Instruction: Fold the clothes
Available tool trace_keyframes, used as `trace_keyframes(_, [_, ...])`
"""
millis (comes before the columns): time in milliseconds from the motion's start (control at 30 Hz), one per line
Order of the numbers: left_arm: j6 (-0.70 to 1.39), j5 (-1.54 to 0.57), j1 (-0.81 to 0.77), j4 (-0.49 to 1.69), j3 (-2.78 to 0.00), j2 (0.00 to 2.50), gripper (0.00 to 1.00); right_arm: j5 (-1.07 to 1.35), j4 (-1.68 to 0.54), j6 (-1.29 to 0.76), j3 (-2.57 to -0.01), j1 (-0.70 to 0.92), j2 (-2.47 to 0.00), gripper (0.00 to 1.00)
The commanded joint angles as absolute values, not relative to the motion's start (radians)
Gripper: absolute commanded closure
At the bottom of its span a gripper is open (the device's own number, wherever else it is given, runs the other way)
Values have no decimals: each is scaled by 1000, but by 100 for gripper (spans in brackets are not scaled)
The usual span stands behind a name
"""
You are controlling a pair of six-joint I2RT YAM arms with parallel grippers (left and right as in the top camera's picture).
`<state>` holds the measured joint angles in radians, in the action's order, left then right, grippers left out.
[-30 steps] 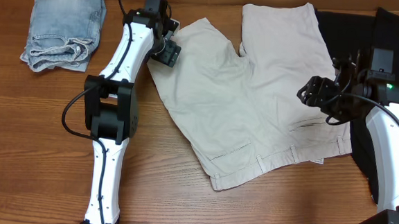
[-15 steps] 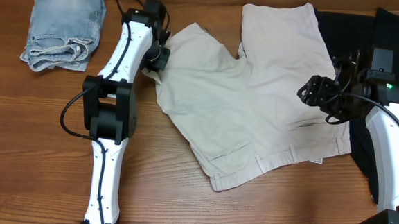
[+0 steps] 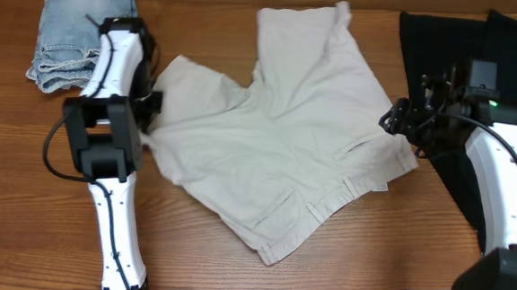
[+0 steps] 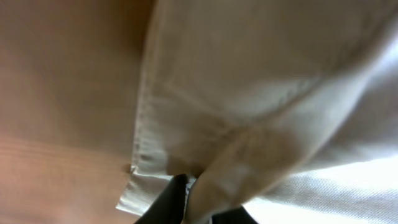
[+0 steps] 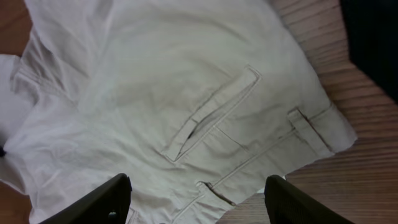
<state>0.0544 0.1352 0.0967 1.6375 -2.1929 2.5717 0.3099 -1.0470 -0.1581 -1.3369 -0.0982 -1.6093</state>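
The left gripper (image 4: pixel 186 200), pinching the shorts (image 3: pixel 276 155) at mid-left, should draw them flat slowly while the spread right gripper (image 5: pixel 198 199) hovers above the right edge.

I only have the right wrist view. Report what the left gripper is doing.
Observer: The left gripper is shut on the shorts, pinching a leg hem.
Operator: Give me where that is.
Observer: At the shorts' left edge in the overhead view, close by the denim.
Operator: Describe how the shorts lie overall.
Observer: Spread out but rumpled and not folded. The waistband is toward the near right, one leg points far and the other points left.
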Motion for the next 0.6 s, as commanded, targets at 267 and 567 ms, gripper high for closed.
trace_keyframes(267, [75, 166, 158, 1574, -1905, 2592, 70, 254, -1036, -259, -1346, -33, -1844, 27])
trace_keyframes(567, [-23, 62, 98, 1500, -1933, 2589, 0, 255, -1009, -263, -1346, -4, -1935, 30])
